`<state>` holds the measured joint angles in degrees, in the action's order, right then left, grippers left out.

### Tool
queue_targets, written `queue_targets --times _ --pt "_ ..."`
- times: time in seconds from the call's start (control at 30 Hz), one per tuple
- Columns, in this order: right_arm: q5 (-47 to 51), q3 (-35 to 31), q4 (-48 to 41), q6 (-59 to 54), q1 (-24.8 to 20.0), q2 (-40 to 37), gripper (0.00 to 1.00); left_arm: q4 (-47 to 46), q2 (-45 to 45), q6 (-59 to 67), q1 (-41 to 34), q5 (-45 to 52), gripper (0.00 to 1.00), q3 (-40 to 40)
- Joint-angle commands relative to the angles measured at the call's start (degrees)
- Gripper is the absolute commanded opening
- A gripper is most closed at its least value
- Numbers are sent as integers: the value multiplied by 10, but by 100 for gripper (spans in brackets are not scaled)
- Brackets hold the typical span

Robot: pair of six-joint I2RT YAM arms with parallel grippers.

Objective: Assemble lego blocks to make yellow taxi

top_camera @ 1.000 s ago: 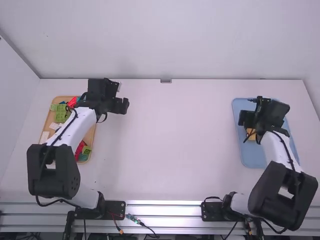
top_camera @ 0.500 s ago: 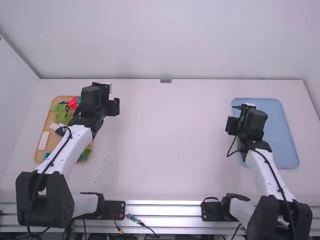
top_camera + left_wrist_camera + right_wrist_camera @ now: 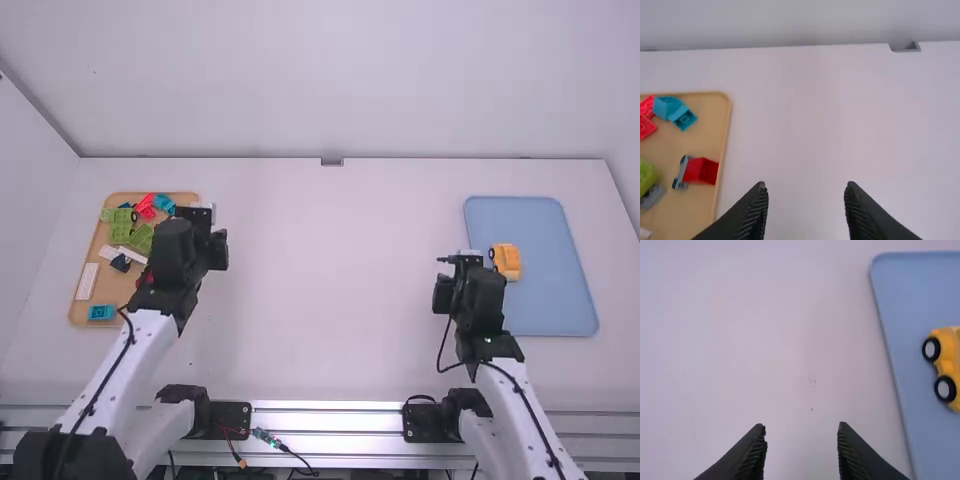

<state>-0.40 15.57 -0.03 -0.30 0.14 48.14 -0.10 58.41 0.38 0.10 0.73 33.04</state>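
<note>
Arms back twd bases; L gripper [image 3: 217,251] & R gripper [image 3: 443,294] partly open, empty; yel. car [image 3: 508,262] uncovered.

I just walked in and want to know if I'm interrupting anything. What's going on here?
It's a block-building job, a yellow taxi, and nothing is being handled at this moment. The left gripper and right gripper are both open and empty above the white table. A yellow toy vehicle with black wheels sits on the blue tray, looking put together. Other colored blocks lie on the tan tray at the left.
</note>
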Motion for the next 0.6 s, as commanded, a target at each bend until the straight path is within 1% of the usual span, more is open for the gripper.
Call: queue_targets --times 0.0,0.13,0.33,0.43,0.5,0.57 --pt "4 -35 0 3 -1 -35 30 1 -40 -4 -1 -7 33 -33" --pt "4 -92 0 3 -1 -91 20 1 -99 -4 -1 -7 23 -92" --pt "4 -156 0 3 -1 -160 8 1 -173 -4 -1 -7 10 -166" --pt "4 -156 0 3 -1 -197 2 1 -213 -4 -1 -7 3 -206" --pt "4 -156 0 3 -1 -214 0 1 -232 -4 -1 -7 0 -225" --pt "4 -156 0 3 -1 -243 0 1 -263 -4 -1 -7 0 -256"
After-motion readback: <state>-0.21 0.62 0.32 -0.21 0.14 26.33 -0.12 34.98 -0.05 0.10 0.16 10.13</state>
